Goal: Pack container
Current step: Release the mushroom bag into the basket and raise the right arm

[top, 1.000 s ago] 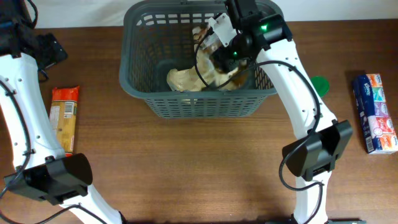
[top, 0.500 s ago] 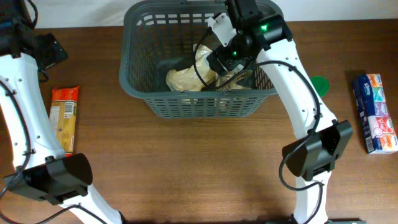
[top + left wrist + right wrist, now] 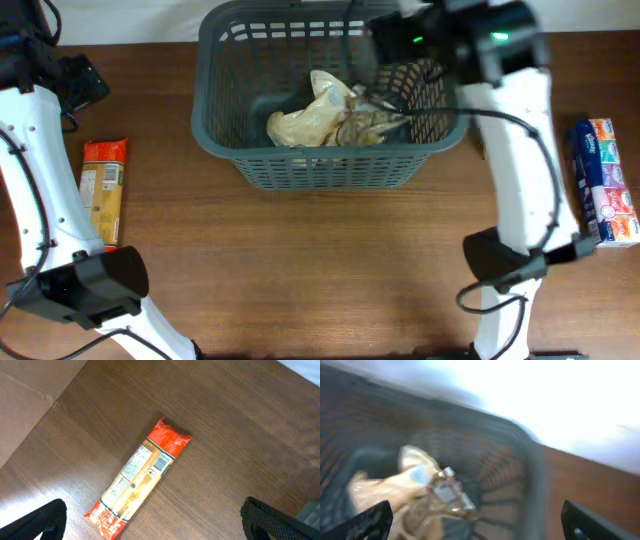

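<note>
**Grey basket partly filled, and the risks sit at the table's edges**

The dark grey slotted basket [image 3: 320,172] stands at the back middle of the wooden table [image 3: 300,270], well apart from the goods not yet packed.

The right arm [image 3: 520,150] hangs over the basket's right rim. Its claw [image 3: 480,530] is spread wide with nothing in it, and that wrist's view is smeared. A low swing from here could hook the slotted wall and drag the basket askew.

The blue box [image 3: 603,182] lies near the right-hand edge. A clumsy sideways touch might shove it off before the claw can close.

The orange packet [image 3: 137,477] lies flat on the left, below the left claw [image 3: 160,525], which is also spread and empty. Its wrapper looks slick, and a flat packet gives little to pinch, so it may slide or its contents may snap.

The pale crinkly bags [image 3: 310,118] lie loose in the basket. A box dropped on them would probably crush them.
</note>
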